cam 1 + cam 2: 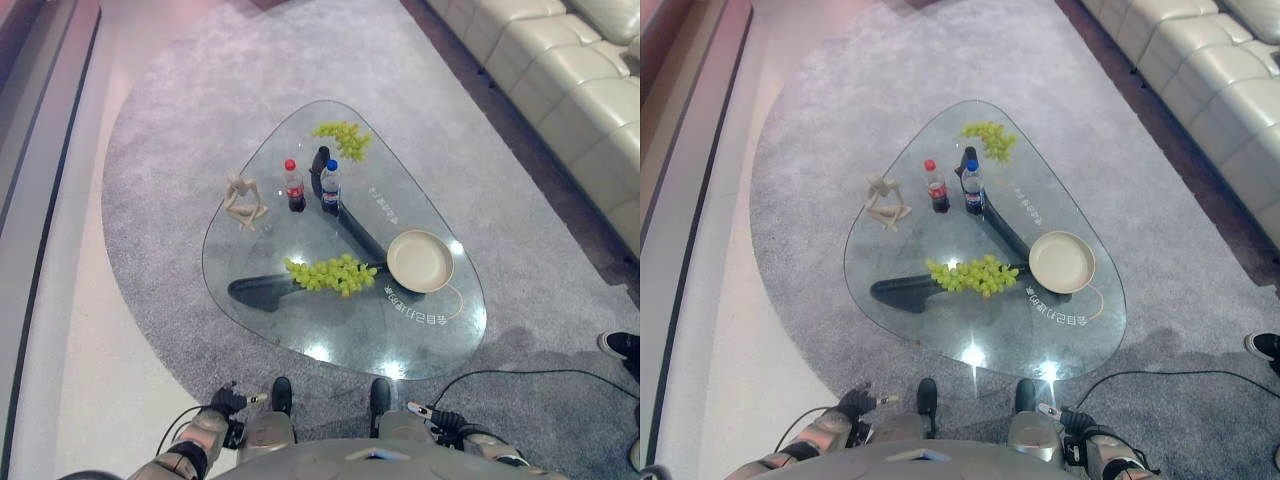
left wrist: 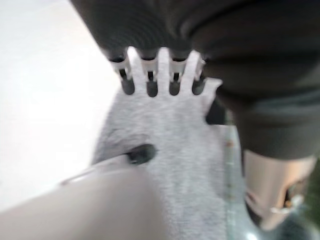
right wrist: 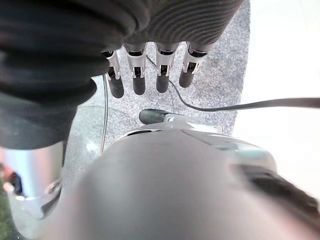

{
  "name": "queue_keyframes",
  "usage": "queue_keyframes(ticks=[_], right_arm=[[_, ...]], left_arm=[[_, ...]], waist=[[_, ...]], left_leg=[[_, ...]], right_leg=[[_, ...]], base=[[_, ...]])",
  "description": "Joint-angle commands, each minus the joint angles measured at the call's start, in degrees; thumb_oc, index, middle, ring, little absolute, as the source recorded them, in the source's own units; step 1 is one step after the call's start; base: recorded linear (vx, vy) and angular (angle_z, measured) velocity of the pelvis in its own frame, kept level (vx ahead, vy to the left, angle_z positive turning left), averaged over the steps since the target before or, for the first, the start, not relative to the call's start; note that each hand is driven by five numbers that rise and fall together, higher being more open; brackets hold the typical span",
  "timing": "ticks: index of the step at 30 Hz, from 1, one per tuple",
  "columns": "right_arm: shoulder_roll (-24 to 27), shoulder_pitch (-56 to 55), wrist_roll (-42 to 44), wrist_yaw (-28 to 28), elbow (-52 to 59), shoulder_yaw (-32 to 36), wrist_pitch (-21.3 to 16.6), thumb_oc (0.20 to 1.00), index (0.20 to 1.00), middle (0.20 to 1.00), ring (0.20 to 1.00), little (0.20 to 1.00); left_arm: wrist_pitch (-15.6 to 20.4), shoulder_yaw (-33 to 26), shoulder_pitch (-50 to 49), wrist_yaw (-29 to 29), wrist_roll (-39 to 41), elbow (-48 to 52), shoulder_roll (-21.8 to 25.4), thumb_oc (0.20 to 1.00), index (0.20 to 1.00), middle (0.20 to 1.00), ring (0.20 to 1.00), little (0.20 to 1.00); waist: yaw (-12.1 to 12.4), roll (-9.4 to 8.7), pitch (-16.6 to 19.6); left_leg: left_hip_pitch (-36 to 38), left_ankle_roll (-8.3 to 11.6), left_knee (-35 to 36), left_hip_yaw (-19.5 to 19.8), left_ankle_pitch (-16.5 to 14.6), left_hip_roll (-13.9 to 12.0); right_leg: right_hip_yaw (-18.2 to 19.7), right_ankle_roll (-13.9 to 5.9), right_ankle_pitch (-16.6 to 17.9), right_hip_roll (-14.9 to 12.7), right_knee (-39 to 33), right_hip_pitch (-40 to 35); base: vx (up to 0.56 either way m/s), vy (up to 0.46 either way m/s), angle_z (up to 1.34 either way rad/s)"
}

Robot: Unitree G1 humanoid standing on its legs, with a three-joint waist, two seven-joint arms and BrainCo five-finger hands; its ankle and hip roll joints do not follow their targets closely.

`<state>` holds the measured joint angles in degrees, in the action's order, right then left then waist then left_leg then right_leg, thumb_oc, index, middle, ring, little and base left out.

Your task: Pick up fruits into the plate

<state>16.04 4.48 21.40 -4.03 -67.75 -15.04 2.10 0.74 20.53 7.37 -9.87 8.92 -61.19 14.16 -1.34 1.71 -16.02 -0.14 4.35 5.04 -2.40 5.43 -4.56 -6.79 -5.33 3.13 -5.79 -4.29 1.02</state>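
Two bunches of green grapes lie on the glass table (image 1: 300, 330): the near bunch (image 1: 332, 274) at its middle and the far bunch (image 1: 343, 137) at its far tip. An empty cream plate (image 1: 420, 260) sits right of the near bunch. My left hand (image 1: 226, 402) hangs low at my side, short of the table's near edge, and its fingers (image 2: 150, 82) are straight and hold nothing. On the other side my right hand (image 1: 428, 412) hangs just as low, its fingers (image 3: 137, 75) straight over the carpet, also holding nothing.
A red-capped cola bottle (image 1: 294, 187) and a blue-capped bottle (image 1: 331, 188) stand upright between the two bunches. A small wooden figure (image 1: 244, 201) stands at the table's left. A cream sofa (image 1: 570, 90) runs along the right, and a person's shoe (image 1: 620, 345) shows at the right edge.
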Motion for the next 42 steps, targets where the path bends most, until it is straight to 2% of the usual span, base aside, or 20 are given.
queue_keyframes(ticks=[1,6,11,14,15,19,27,30,34,42], right_arm=[[-0.77,3.14,2.45,0.4,2.45,-1.8,-0.73,1.0,1.0,1.0,1.0,1.0],[3.11,6.79,4.8,0.11,5.0,-2.35,-0.52,1.0,1.0,1.0,1.0,1.0],[4.92,9.08,8.6,0.26,6.79,-3.34,-0.59,1.0,1.0,1.0,1.0,1.0],[5.42,9.58,9.91,0.61,6.99,-3.43,-1.15,1.0,1.0,1.0,1.0,1.0],[5.49,9.71,10.54,0.62,6.91,-3.4,-1.33,1.0,1.0,1.0,1.0,1.0],[5.17,10.53,12.78,0.74,7.34,-4.28,-2.34,1.0,1.0,1.0,1.0,1.0],[3.51,12.28,16.09,0.78,8.96,-5.49,-4.42,1.0,1.0,1.0,1.0,1.0],[2.89,12.37,17.96,0.71,9.73,-5.97,-5.79,1.0,1.0,1.0,1.0,1.0],[2.65,12.63,19.86,0.6,10.5,-5.82,-6.47,1.0,1.0,1.0,1.0,1.0],[1.95,13.78,22.62,0.88,12.8,-6.25,-7.39,1.0,1.0,1.0,1.0,1.0]], left_arm=[[3.78,1.65,5.22,-3.26,-1.1,0.84,0.65,1.0,1.0,1.0,1.0,1.0],[4.1,4.54,12.66,-11.36,-5.71,10.0,5.42,1.0,1.0,1.0,1.0,1.0],[1.64,5.97,20.17,-15.7,-12.27,15.52,13.92,1.0,1.0,1.0,1.0,1.0],[-1.37,6.32,25.8,-17.0,-15.22,19.43,19.2,1.0,1.0,1.0,1.0,1.0],[-2.7,6.74,28.04,-17.88,-18.5,20.36,20.79,1.0,1.0,1.0,1.0,1.0],[-7.15,9.36,37.32,-16.88,-23.89,19.53,23.9,1.0,1.0,1.0,1.0,1.0],[-10.36,14.77,50.6,-15.34,-30.43,11.2,23.26,1.0,1.0,1.0,1.0,1.0],[-10.3,16.41,53.96,-14.86,-30.71,8.04,22.78,1.0,1.0,1.0,1.0,1.0],[-10.64,17.92,56.45,-14.44,-30.07,6.29,21.71,1.0,1.0,1.0,1.0,1.0],[-13.98,21.6,61.25,-12.88,-29.69,2.5,17.68,1.0,1.0,1.0,1.0,1.0]], waist=[[-1.11,0.12,-4.76],[-3.04,2.12,-9.18],[-3.74,2.41,-12.35],[-4.29,2.62,-13.77],[-4.45,2.52,-13.77],[-5.21,1.45,-13.77],[-6.89,-1.01,-13.77],[-7.41,-1.87,-13.77],[-8.11,-2.25,-13.77],[-10.4,-2.81,-13.77]], left_leg=[[1.05,-4.4,-3.12,-2.25,-7.15,3.79],[-3.16,-3.61,-4.63,-2.24,-6.01,4.0],[-7.02,-3.22,-6.51,-2.34,-5.58,4.01],[-9.62,-3.05,-7.92,-2.5,-5.44,4.11],[-11.02,-3.03,-8.74,-2.62,-5.49,4.15],[-16.32,-2.91,-12.06,-2.89,-5.79,4.09],[-23.81,-3.19,-16.18,-3.11,-6.2,3.84],[-26.76,-3.2,-17.14,-3.51,-5.93,3.61],[-29.7,-3.11,-18.39,-3.61,-5.79,3.58],[-36.73,-3.1,-21.93,-4.49,-6.56,3.66]], right_leg=[[2.11,1.39,-3.45,1.6,8.24,3.46],[3.81,2.21,-3.52,2.38,10.16,8.2],[4.64,2.84,-3.85,3.33,12.7,12.72],[4.77,3.16,-3.98,3.74,13.94,15.4],[4.74,3.27,-4.04,3.86,14.55,16.79],[4.79,3.4,-3.97,4.21,16.84,21.73],[5.89,3.42,-3.95,6.02,20.69,29.41],[6.12,3.34,-3.76,6.44,21.82,32.39],[6.28,3.3,-3.63,6.79,23.13,35.35],[7.1,3.46,-3.22,7.37,25.18,42.23]], base=[[-0.04,0.035,-0.1],[-0.05,0.059,-0.16],[-0.06,-0.032,-0.2],[-0.05,-0.061,-0.09],[-0.03,-0.094,-0.12],[-0.03,-0.115,-0.06],[-0.01,-0.077,-0.09],[-0.02,-0.084,-0.06],[-0.02,-0.05,0.01],[-0.03,-0.034,-0.01]])
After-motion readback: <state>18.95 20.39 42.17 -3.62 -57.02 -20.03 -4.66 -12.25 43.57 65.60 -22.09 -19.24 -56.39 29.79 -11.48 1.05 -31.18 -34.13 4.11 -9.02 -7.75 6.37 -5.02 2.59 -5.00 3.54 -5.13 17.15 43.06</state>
